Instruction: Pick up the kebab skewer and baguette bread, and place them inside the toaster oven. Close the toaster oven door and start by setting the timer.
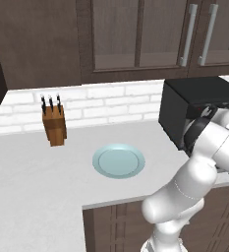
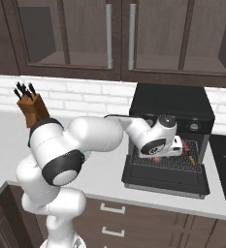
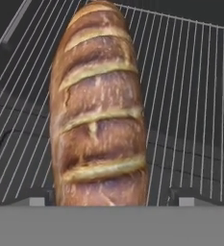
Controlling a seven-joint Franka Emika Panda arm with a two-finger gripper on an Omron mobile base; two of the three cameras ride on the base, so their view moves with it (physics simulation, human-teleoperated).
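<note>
Hand view centre: releasing golden-brown scored baguette bread (image 3: pixel 99 110) onto black toaster oven's (image 2: pixel 172 104) wire rack (image 3: pixel 190 96), gripper (image 3: pixel 106 201) spread wide; next, withdrawing, closing door.

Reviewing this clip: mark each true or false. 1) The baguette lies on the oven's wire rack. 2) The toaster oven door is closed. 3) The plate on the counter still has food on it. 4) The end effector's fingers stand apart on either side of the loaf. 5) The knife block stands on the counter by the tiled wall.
1) True: the baguette bread lies on the wire rack of the toaster oven.
2) False: the toaster oven door is folded down, open.
3) False: the plate is bare.
4) True: the end effector has its fingertips apart, flanking the loaf without squeezing it.
5) True: the knife block stands there.
</note>
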